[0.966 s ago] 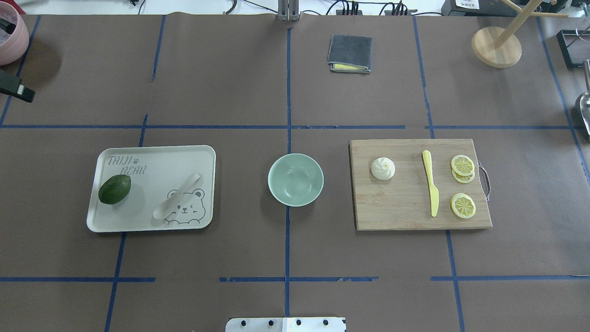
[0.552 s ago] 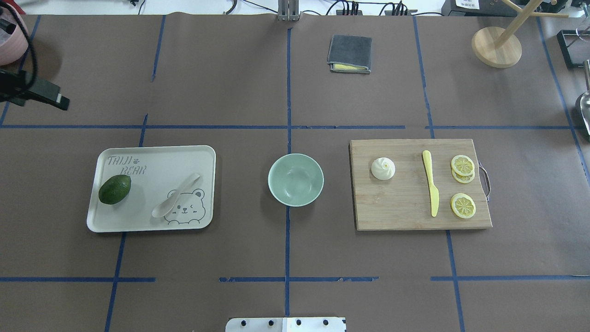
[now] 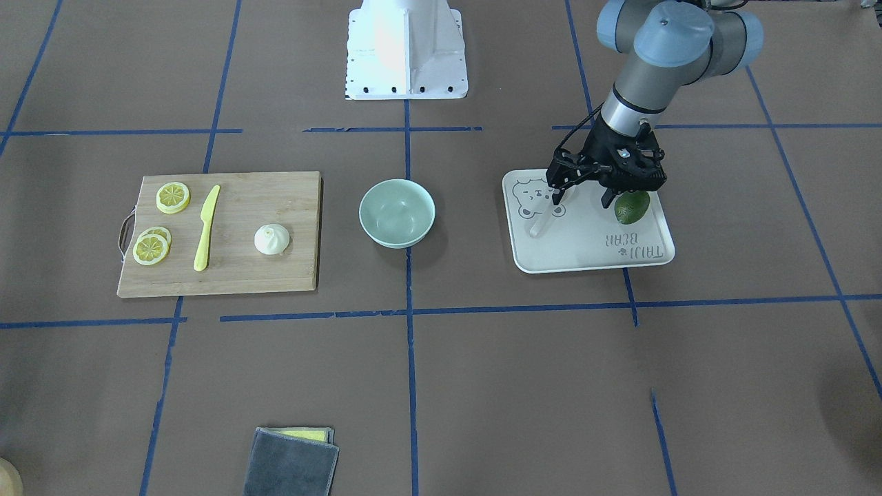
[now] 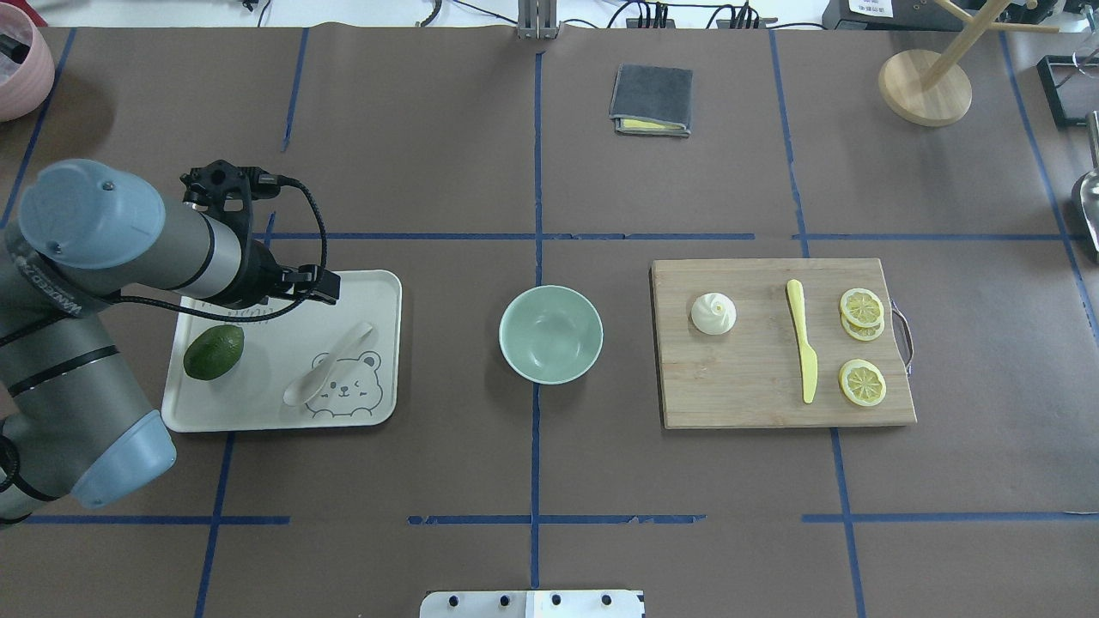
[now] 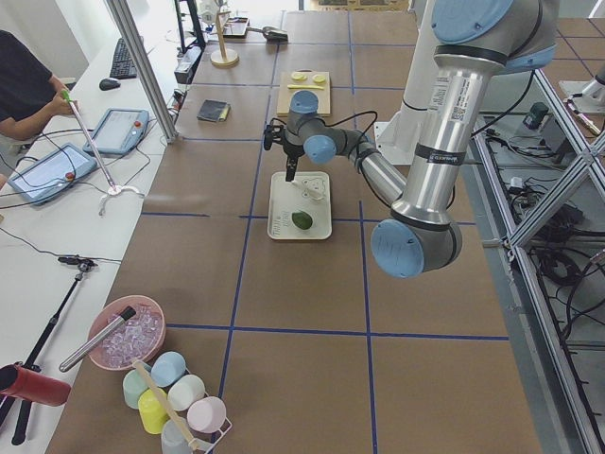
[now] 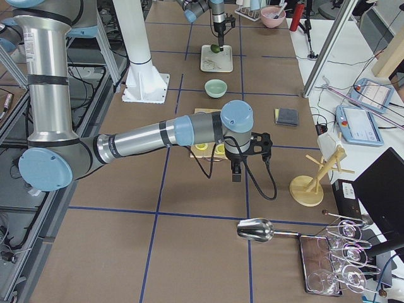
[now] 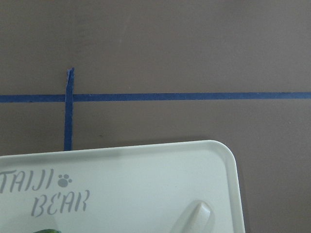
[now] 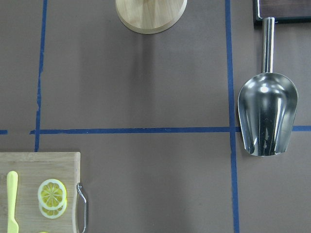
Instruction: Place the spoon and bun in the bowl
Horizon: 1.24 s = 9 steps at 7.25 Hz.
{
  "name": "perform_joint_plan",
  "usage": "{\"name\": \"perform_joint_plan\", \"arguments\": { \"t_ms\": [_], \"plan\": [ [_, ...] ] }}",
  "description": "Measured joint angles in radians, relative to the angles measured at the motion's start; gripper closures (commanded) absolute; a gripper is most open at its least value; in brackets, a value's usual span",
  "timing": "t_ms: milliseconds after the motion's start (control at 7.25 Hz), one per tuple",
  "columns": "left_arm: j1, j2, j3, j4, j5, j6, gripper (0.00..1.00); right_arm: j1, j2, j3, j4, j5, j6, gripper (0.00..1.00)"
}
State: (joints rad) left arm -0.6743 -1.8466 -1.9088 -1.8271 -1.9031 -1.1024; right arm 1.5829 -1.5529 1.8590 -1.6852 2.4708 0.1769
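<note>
Spoon on tray, bun on board — bowl between them

"TAIJI BEAR" in grey letters, paw mark, on white tray

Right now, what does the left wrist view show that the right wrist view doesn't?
Left wrist only: a corner of the white rectangular bear-print tray bearing the translucent whitish plastic spoon, mostly cropped. Right wrist only: a wooden cutting board corner with yellow lemon slices and a yellow plastic knife, a shiny metal scoop, a round wooden stand base. Both: brown table cover, blue tape lines.
</note>
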Motion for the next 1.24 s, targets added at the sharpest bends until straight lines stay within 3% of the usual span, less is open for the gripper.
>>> {"name": "perform_joint_plan", "arguments": {
  "t_ms": [690,1241],
  "plan": [
    [0.068,-0.045,0.122,-0.024,0.051,-0.003,0.11,-0.04,0.03,0.017,0.001,0.007,0.113,0.0],
    [0.089,-0.045,0.139,-0.045,0.052,-0.017,0.11,-0.041,0.037,0.017,0.001,0.007,0.116,0.0]
  ]
}}
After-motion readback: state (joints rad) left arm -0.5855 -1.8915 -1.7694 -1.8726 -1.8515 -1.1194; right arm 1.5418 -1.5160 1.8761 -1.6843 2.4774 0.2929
